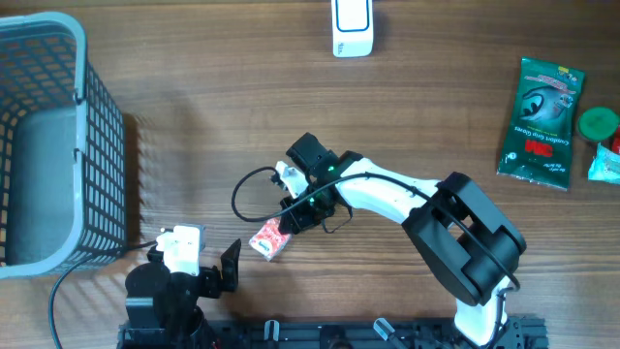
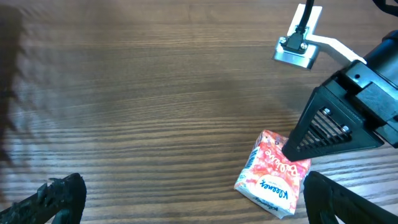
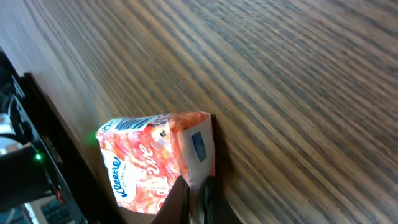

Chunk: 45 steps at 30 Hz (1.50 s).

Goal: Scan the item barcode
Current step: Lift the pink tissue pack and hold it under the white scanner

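the right gripper (image 3: 197,198) pinches a tissue pack (image 1: 270,239) at its far right edge, jaws pressed almost together on the wrapper. the pack sits low on the table (image 1: 194,116) near the front, just right of the idle left gripper (image 2: 193,193), whose jaws are spread wide and hold nothing. the pack looks to be touching the wood, so the grasp seems made but the lift not yet begun. the white scanner (image 1: 351,27) stands well apart at the far edge. no barcode shows on the faces in view. left to do, by this look: raise the pack, carry it across and turn its code to the scanner.
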{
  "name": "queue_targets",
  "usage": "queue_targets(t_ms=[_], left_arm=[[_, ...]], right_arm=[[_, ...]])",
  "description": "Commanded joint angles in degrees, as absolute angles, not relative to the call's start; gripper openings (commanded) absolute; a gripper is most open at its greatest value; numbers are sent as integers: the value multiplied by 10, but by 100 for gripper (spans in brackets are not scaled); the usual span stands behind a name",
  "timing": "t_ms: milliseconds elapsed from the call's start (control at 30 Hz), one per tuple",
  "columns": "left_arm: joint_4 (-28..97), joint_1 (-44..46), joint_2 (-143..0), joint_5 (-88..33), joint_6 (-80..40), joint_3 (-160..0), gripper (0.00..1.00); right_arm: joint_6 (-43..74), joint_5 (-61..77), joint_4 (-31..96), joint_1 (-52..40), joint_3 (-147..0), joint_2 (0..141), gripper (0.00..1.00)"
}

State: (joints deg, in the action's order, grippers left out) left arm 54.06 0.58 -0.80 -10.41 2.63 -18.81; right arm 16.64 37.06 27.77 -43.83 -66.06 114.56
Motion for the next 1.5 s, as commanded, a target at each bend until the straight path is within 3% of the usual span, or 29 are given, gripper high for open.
queue_targets(t_ms=[0, 200, 433, 633, 800, 900, 1233, 1367, 1467], left_arm=[[541, 3, -4, -111, 23, -187, 100], [541, 3, -4, -111, 23, -187, 100], [541, 3, -4, -111, 23, -187, 100], [541, 3, -4, -111, 23, -187, 100], [541, 3, -4, -111, 23, -187, 100], [541, 3, -4, -111, 23, -187, 100], [541, 3, -4, -111, 23, -187, 100], [541, 3, -4, -111, 23, -187, 100], [541, 3, -4, -111, 23, -187, 100]], right_arm=[[173, 372, 255, -438, -667, 1161, 4], [71, 427, 224, -406, -667, 1128, 4], [-92, 609, 239, -335, -667, 1030, 4], [-397, 900, 339, -263, -667, 954, 4], [-639, 925, 501, -252, -666, 947, 4], [-702, 930, 530, -252, -666, 946, 4], [-662, 930, 508, -251, -666, 946, 4], [-358, 922, 388, -250, -666, 946, 4], [36, 787, 252, -243, -666, 947, 4]])
